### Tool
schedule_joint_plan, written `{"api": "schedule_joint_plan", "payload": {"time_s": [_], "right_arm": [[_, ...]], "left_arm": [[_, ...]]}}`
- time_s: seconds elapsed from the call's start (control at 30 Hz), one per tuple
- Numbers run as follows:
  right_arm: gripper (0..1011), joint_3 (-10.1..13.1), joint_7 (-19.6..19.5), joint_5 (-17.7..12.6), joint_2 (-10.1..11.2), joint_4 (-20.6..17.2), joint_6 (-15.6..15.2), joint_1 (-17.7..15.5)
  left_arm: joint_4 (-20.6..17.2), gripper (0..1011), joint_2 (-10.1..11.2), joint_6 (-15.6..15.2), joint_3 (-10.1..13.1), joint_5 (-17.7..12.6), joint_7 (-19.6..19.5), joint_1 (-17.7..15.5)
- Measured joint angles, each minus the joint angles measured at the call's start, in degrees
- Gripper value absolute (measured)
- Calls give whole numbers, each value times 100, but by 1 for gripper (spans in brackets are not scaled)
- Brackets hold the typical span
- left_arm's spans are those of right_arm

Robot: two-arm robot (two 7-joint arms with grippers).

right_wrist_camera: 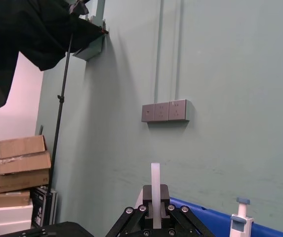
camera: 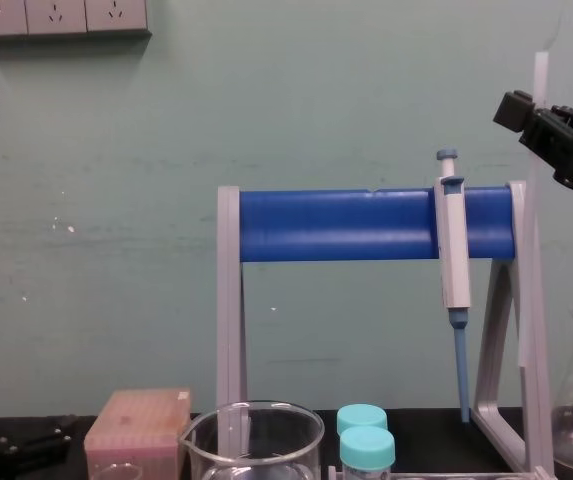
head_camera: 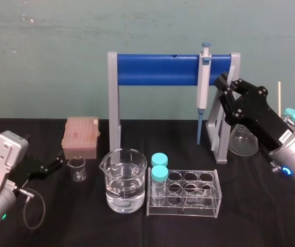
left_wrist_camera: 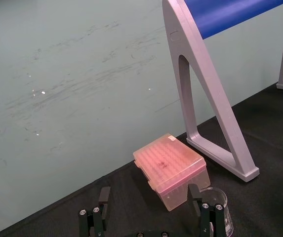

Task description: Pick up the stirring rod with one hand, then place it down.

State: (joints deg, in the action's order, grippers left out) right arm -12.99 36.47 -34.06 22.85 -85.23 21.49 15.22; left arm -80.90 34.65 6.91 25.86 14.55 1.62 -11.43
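Against the pale green wall [camera: 316,100], the fingers [right_wrist_camera: 164,196] of the right gripper [camera: 524,108] were clamped on the stirring rod [camera: 539,72], held upright above the top bar of the blue rack [camera: 336,225] (its lower end I couldn't make out). The left gripper [head_camera: 59,163] sat low at the left of the black table [head_camera: 271,216], fingers spread, near a pink box [head_camera: 80,136].

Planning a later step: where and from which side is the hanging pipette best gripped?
Probably the pipette by its straight white body below the blue bar, coming from the front: it hangs upright, facing the robot, and its tip is thin.
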Motion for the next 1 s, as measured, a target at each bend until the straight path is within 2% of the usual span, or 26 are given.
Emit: {"api": "schedule_joint_plan", "payload": {"time_s": [1.0], "right_arm": [[77,-19,-11,-24,22,-64,-49,-73]], "left_arm": [[0,1000,0,0,0,0,0,0]]}}
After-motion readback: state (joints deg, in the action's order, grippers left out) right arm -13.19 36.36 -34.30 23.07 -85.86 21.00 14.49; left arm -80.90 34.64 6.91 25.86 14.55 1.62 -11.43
